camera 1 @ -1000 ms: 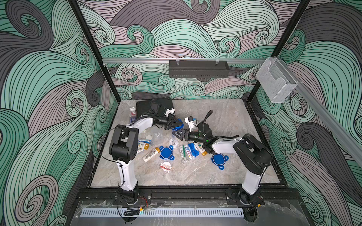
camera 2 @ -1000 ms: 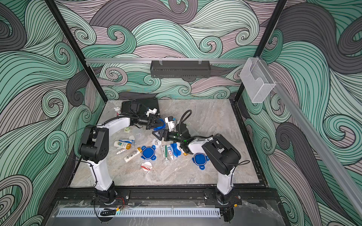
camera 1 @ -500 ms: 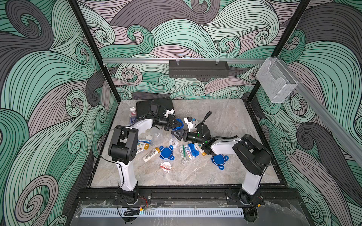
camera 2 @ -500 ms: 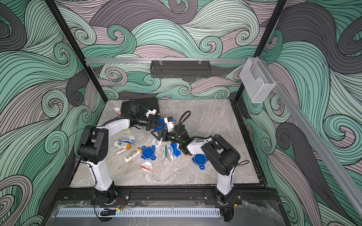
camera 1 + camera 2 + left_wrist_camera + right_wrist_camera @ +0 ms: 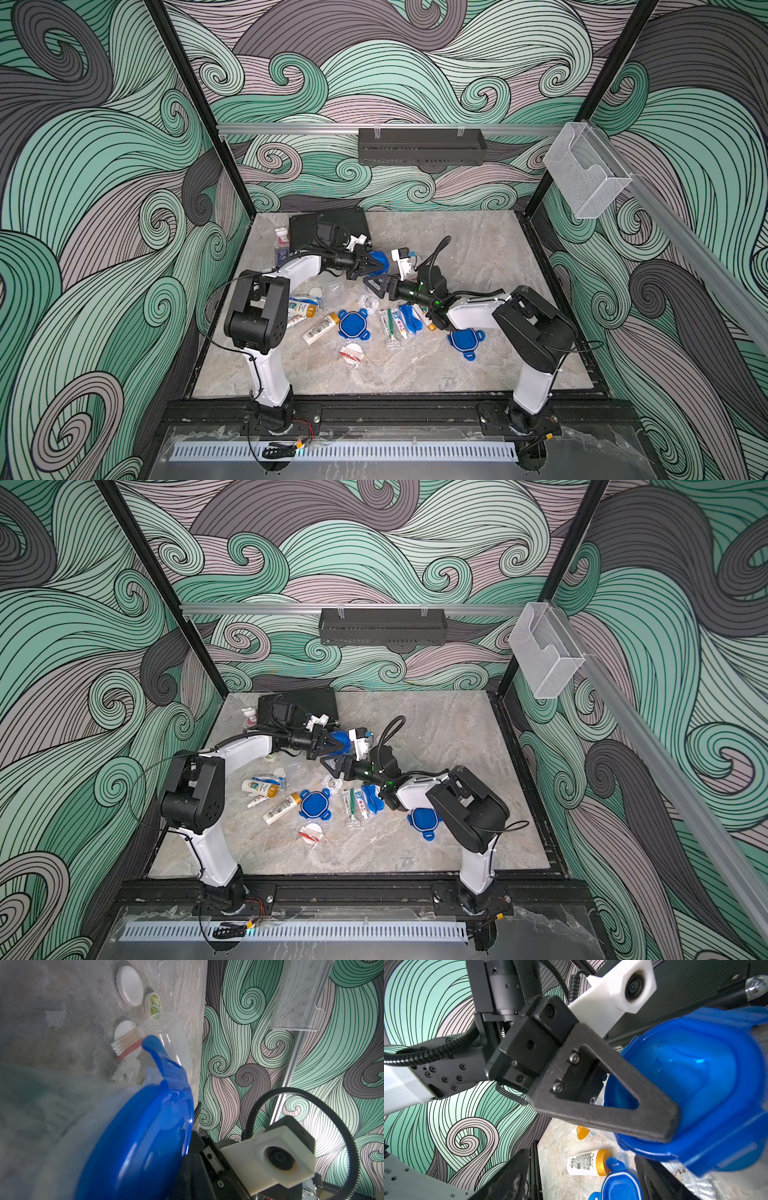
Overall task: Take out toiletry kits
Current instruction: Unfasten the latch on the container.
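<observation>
The toiletry kits lie spread over the middle of the table in both top views. They include a white bottle with an orange cap [image 5: 320, 328], a second such bottle [image 5: 302, 308], a wrapped green toothbrush [image 5: 390, 328], a toothpaste tube [image 5: 398, 322] and a round white packet [image 5: 351, 353]. Two blue lids [image 5: 352, 324] [image 5: 466, 340] lie flat among them. My left gripper [image 5: 380, 266] is shut on a blue-lidded clear container [image 5: 381, 259] [image 5: 135, 1147] [image 5: 685, 1084], held just above the table. My right gripper [image 5: 370, 286] [image 5: 581, 1167] stands open beside it, with nothing between its fingers.
The black ribbed case [image 5: 328, 228] and the pump bottle [image 5: 282, 245] stand at the back left. Beyond the held container lie round white packets [image 5: 129, 985], cotton swabs [image 5: 126, 1040] and a clear cup [image 5: 168, 1039]. A black basket [image 5: 419, 145] and a clear holder [image 5: 586, 174] hang on the walls.
My left jaws have closed the last bit onto the blue-lidded container. My right gripper has edged slightly left toward it, still open.
</observation>
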### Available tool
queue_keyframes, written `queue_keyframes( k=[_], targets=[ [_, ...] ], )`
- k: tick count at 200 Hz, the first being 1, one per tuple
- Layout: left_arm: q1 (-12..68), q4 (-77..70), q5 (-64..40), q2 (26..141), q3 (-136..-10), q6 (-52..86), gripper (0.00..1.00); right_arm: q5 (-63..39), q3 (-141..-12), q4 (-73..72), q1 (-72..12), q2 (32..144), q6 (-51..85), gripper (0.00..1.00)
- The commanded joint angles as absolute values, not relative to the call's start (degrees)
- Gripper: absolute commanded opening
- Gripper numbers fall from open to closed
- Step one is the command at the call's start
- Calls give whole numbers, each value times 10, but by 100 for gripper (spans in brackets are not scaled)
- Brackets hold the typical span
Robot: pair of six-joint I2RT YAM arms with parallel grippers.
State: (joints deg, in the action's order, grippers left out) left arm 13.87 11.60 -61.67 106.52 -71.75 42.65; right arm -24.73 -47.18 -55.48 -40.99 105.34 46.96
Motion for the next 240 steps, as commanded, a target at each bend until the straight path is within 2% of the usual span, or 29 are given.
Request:
queue_keyframes(
  k=[1,33,98,173,240],
  targets=[
    [134,191,-554,1086,-714,424,5,-238,-455,-588,-377,1036,474,82],
    [132,198,-550,1095,-720,416,5,-267,-428,-597,-340,1031,505,82],
    [131,239,-541,1120,-738,378,2,-331,-497,-602,-327,1081,560,81],
    [128,243,-543,1132,-739,369,0,-335,-498,-690,-319,1138,626,81],
    [125,241,-542,1141,-735,367,0,-353,-495,-749,-317,1130,701,81]
  ],
)
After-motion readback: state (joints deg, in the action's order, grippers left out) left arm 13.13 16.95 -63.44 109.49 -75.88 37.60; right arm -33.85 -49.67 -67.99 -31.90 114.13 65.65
